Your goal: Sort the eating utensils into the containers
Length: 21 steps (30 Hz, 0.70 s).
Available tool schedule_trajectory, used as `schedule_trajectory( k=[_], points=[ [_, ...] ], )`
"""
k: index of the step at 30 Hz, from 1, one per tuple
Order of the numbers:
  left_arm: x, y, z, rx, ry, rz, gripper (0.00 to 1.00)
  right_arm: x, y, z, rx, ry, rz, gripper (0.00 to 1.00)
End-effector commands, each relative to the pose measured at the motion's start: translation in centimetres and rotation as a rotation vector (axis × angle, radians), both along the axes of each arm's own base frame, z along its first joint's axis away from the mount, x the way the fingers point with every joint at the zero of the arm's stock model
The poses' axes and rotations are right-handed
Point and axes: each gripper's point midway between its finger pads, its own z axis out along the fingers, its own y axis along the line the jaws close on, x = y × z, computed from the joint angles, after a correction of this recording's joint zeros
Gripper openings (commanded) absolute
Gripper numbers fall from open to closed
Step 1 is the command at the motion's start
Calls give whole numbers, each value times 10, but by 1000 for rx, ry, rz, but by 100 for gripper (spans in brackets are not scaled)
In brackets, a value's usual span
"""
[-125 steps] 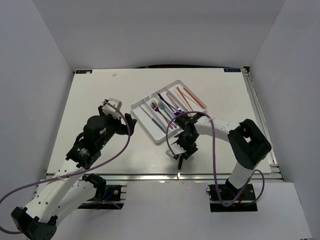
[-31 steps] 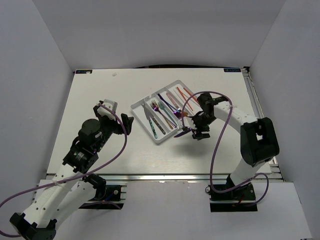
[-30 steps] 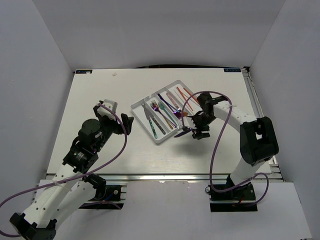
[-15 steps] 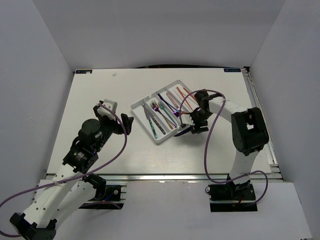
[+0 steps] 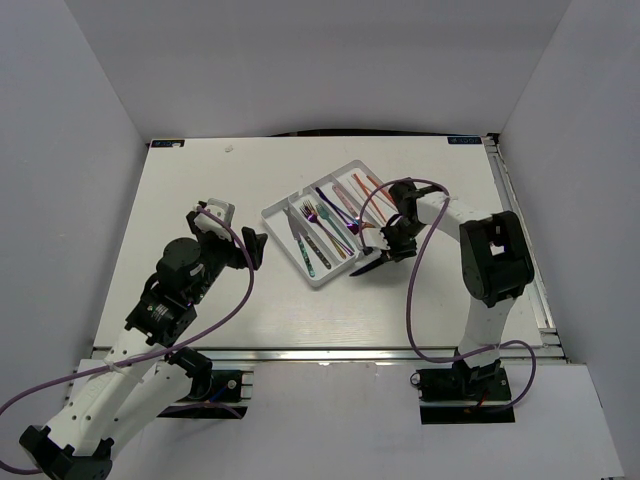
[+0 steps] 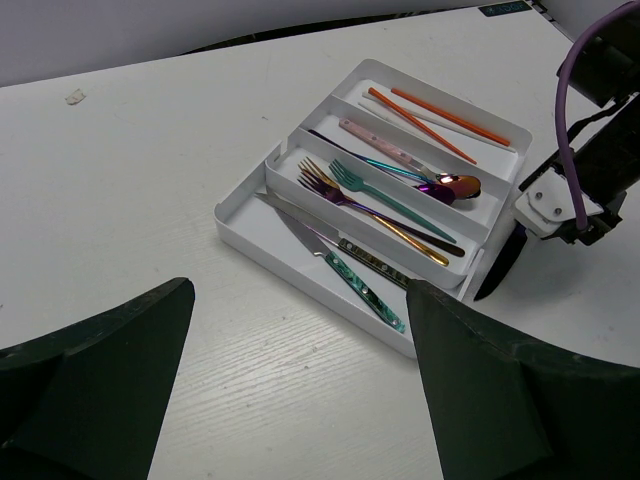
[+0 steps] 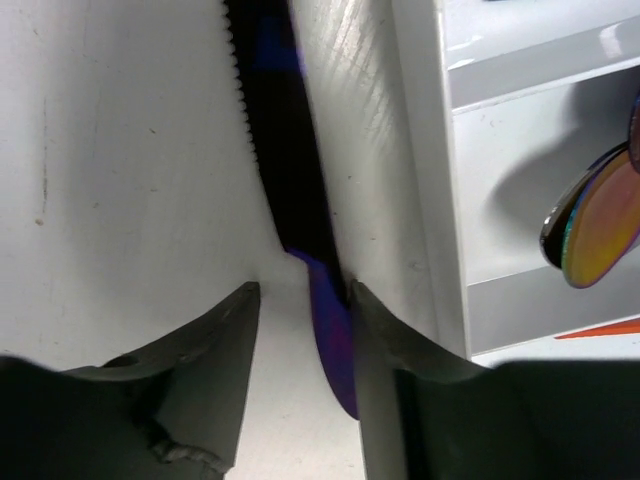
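From overhead, the table [image 5: 180, 190] spreads wide around the white tray [image 5: 287, 243], which sits askew near the middle, its back corner close to the table's back edge. The left wrist view sorts what overhead blurs: knives [image 6: 340, 265], forks [image 6: 350, 190], spoons [image 6: 450, 185] and red-orange chopsticks [image 6: 430, 118], each kind in its own long compartment. The left gripper [image 6: 298, 290] hangs back from the tray, fingers spread wide on nothing. The right gripper [image 5: 388, 245] sits low at the tray's near right wall. Its own camera shows the dark purple-blue knife [image 7: 285, 180] on the table just outside that wall, running between the parted fingers [image 7: 230, 330], close against one with a gap at the other.
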Motion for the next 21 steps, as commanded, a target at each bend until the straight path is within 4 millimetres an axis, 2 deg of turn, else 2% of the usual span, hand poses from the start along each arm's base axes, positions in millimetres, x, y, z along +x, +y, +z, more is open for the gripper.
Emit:
schedule_trajectory(
  k=[1, 8, 14, 17, 21],
  points=[
    [1, 2, 3, 1, -21, 11, 98, -7, -4, -19, -19, 53, 2, 45],
    [1, 2, 4, 1, -23, 11, 98, -29, -8, -23, -118, 68, 59, 44],
    [1, 3, 5, 1, -26, 12, 98, -58, -14, -40, -249, 91, 93, 42],
    [1, 3, 5, -2, -28, 9, 98, -65, -15, -48, -291, 94, 73, 32],
    [0, 3, 6, -4, -31, 8, 98, -72, -15, -53, -308, 112, 34, 27]
  ],
)
